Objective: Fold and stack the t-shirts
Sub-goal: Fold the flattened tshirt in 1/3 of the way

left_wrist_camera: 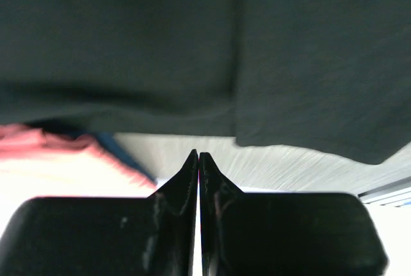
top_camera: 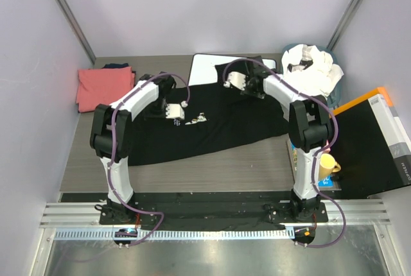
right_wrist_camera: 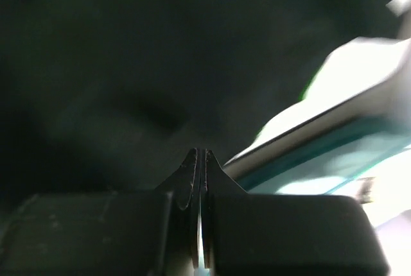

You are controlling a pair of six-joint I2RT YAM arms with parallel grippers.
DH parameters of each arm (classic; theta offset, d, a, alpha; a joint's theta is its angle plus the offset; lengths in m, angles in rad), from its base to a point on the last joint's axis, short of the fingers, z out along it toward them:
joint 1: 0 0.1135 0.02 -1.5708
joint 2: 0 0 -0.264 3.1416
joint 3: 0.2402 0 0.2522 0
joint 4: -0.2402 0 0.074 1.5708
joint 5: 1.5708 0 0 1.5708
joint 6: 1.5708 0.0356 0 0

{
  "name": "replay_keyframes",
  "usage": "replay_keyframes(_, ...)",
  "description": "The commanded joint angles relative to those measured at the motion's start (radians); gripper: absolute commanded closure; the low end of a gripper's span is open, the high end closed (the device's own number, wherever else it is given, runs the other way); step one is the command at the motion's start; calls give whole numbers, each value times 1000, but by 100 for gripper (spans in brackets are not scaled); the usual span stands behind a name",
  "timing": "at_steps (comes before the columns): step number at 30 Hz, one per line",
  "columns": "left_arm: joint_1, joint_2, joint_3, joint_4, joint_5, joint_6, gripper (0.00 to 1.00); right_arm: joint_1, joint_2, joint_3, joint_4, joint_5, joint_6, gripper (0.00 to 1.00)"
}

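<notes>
— Over at the far left of the desk (top_camera: 192,170), what is that folded thing?

— That is the coral-pink t-shirt (top_camera: 104,86), lying flat by the back corner, with something dark just behind it.

— And next along?

— Next comes the left hand (top_camera: 174,113), low over the black t-shirt (top_camera: 218,128). That shirt is spread wide across the middle of the desk, and a bit of white print shows just beside the hand.

— Is the hand gripping it?

— Its fingers are clenched tight, and from the wrist view a sliver of light runs between them. The cloth edge sits just past the tips, so nothing is caught there.

— What is behind the black shirt?

— A flat white board (top_camera: 209,67) with a dark rim. The shirt's far edge lies over part of it.

— And the other arm?

— The right hand (top_camera: 231,82) is down at that far edge, near the board. It is clenched too, tips against dark cloth. I cannot tell whether any fold is pinched.

— Further right?

— The white t-shirts (top_camera: 314,64) sit in a crumpled heap at the back right corner. Nearer us, by the right arm, stands a yellow mug (top_camera: 327,163).
</notes>
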Motion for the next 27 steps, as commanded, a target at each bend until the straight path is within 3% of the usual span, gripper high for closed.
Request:
replay_keyframes(1,20,-76,-84,-62,119,55,100,-62,-88,85,-494,-199,-12,99)
replay_keyframes(3,33,-79,-139,-44,105,81,100,-85,-98,86,-620,-223,-37,99)
replay_keyframes(8,45,-47,-159,-16,116,88,100,-113,-131,9,-675,-231,-61,99)
replay_keyframes(16,45,13,-81,-30,174,77,100,-122,-120,-106,-643,-259,-19,99)
replay_keyframes(27,45,11,-1,-242,429,107,100,-148,-99,-180,-529,-239,9,99)
